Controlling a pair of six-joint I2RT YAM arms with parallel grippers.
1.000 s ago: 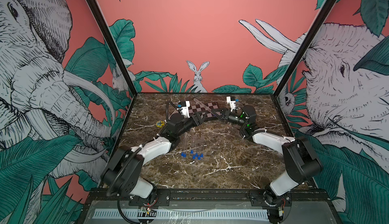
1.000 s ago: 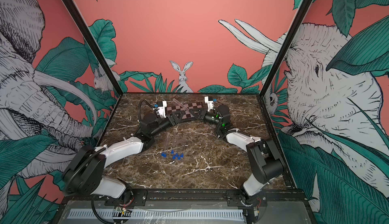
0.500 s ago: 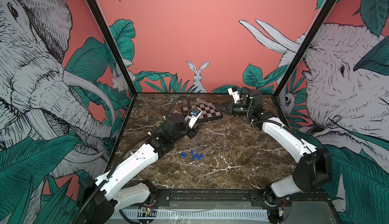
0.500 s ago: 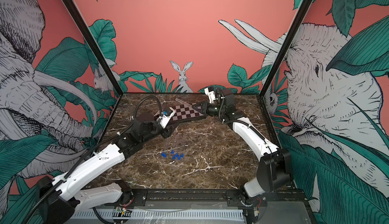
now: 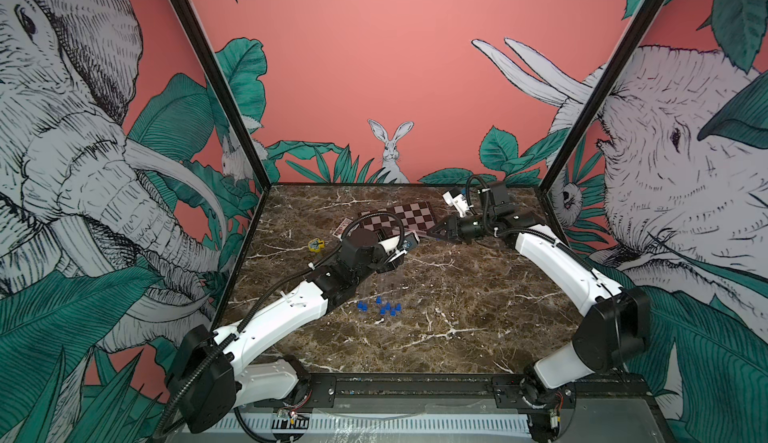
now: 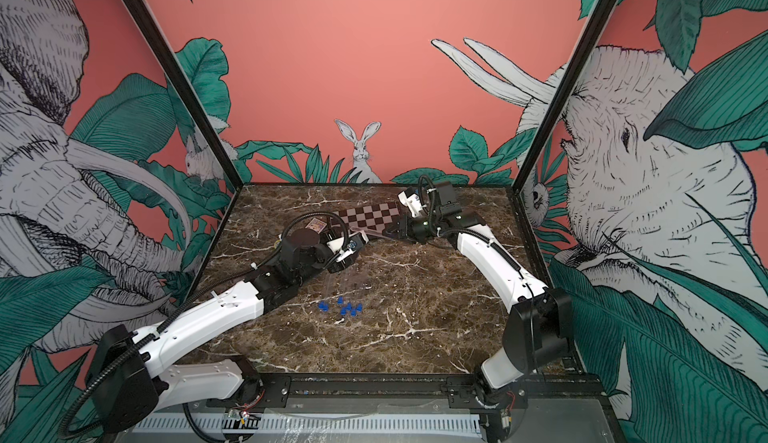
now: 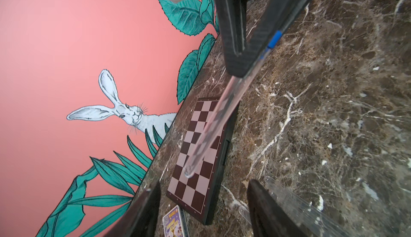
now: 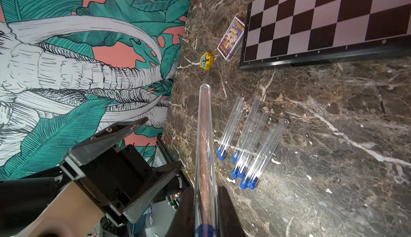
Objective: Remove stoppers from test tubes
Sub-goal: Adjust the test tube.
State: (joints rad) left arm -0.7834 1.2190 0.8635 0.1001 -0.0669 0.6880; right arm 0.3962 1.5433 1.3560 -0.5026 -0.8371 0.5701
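My right gripper (image 8: 206, 211) is shut on a clear test tube (image 8: 204, 135), close to its blue stopper (image 8: 205, 230), which sits in the tube's mouth. In the left wrist view the same test tube (image 7: 213, 122) slants down from the right gripper, its stopper (image 7: 274, 39) beside the right fingers. Its round end hangs just ahead of my left gripper (image 7: 203, 202), which is open and holds nothing. Several stoppered test tubes (image 8: 251, 140) lie side by side on the marble. Their blue stoppers (image 5: 384, 308) (image 6: 343, 308) show in both top views. The two grippers (image 5: 401, 254) (image 5: 436, 231) face each other in front of the chessboard.
A folded chessboard (image 5: 399, 220) (image 6: 365, 218) lies at the back of the marble table (image 5: 457, 316). A small card box (image 8: 231, 39) and a yellow toy piece (image 8: 206, 61) (image 5: 316, 245) lie to its left. Walls close in the sides and back.
A second ago both grippers met over the chessboard. The left gripper has drawn back toward the front. The right gripper has swung up and right, then down, the tube still in it.
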